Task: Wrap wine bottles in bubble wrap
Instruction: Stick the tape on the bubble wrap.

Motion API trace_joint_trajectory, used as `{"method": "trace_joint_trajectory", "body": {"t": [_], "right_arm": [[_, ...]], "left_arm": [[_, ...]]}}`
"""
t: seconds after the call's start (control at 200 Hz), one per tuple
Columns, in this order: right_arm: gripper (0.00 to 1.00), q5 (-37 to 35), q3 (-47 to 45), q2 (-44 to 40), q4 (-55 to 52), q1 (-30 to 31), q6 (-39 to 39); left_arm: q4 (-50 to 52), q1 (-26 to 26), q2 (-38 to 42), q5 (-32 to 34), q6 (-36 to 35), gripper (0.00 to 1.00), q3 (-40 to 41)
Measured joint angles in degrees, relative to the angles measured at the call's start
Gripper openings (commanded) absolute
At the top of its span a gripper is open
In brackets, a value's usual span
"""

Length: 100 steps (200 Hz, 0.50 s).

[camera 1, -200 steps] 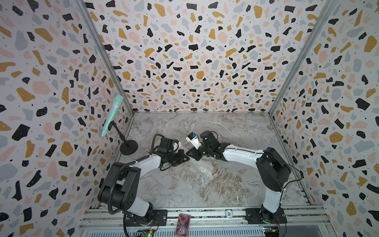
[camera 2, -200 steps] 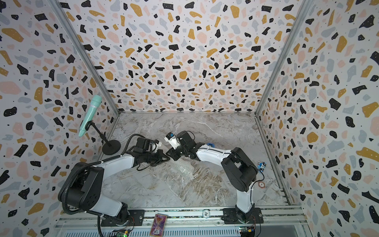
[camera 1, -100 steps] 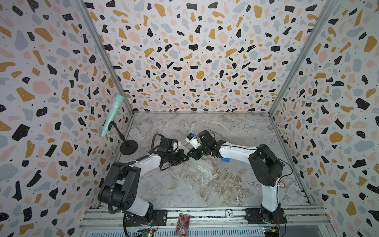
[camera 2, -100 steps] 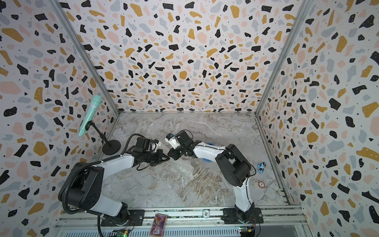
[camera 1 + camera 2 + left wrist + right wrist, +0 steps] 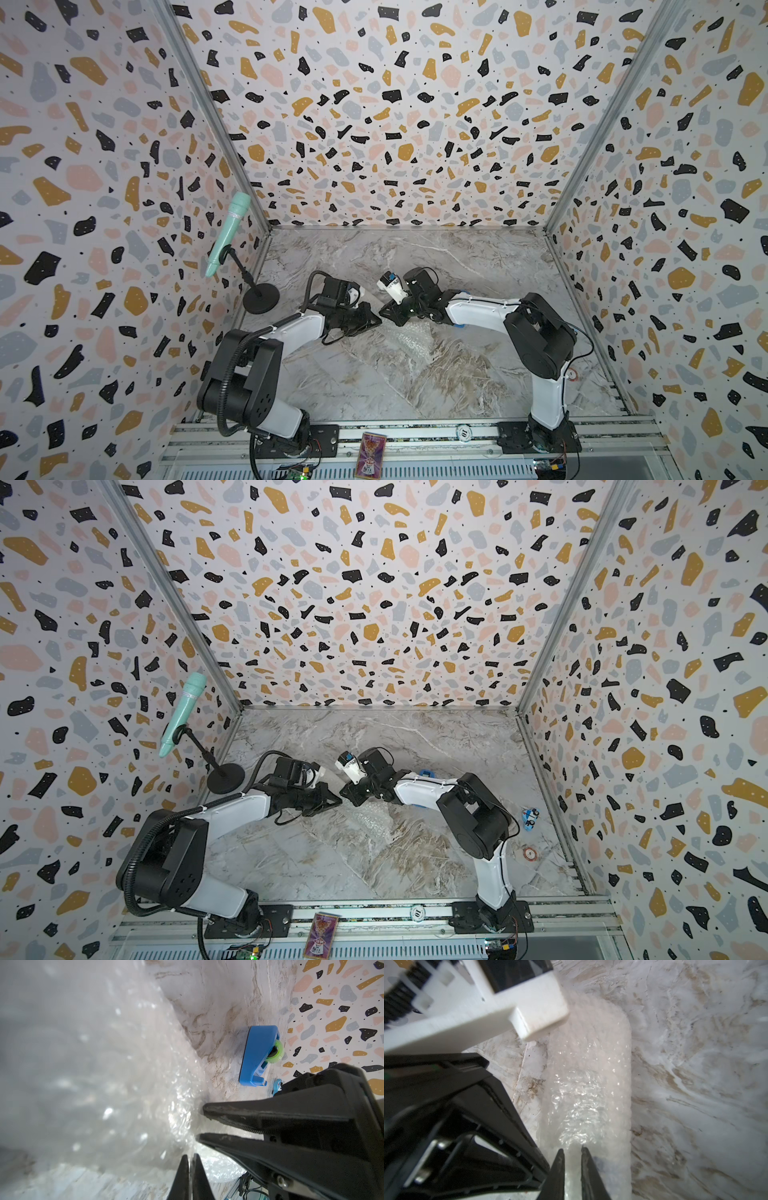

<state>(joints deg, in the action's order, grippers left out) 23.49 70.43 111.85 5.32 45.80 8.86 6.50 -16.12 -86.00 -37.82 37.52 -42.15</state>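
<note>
- Plastic bubble wrap [image 5: 409,341] is seen as a rolled, elongated bundle lying on the marbled table [image 5: 415,399], near its middle, in both top views.
- The bottle cannot be made out. Only a faint bluish patch is seen through the wrap, beside the right fingertips, in the right wrist view.
- The left end effector [image 5: 374,321] and the right end effector [image 5: 385,311] are seen tip to tip over the middle of the bundle.
- The bubble wrap is gripped by the right end effector [image 5: 572,1149]: a strip of wrap is pinched between its narrowly parted fingers [image 5: 586,1167], and the roll is seen stretching away from them.
- In the left wrist view the fingers [image 5: 182,1176] of the left end effector [image 5: 189,1155] are seen almost together, with only a thin slit between them. Whether any wrap is caught there cannot be told.
- A blue tape dispenser [image 5: 259,1053] carrying a green roll is seen standing on the table beyond the wrap, apart from it and near the wall.
- A mint-green microphone [image 5: 227,232] on a black stand is seen at the table's left edge.
</note>
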Motion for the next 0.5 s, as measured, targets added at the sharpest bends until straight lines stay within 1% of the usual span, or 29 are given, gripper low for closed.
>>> {"method": "trace_joint_trajectory", "body": {"t": [0.23,0.38,0.501], "right_arm": [[0.17,-0.4,-0.9,-0.1,1.7,-0.2,0.0],[0.17,-0.4,-1.1,-0.1,2.2,-0.2,0.0],[0.17,-0.4,-1.4,-0.1,2.6,-0.2,0.0]], "left_arm": [[2.8,0.8,2.2,0.9,-0.9,0.23,-0.1],[4.3,1.8,4.1,0.9,-1.2,0.26,-0.2],[6.1,2.9,5.2,0.9,-1.9,0.27,-1.4]]}}
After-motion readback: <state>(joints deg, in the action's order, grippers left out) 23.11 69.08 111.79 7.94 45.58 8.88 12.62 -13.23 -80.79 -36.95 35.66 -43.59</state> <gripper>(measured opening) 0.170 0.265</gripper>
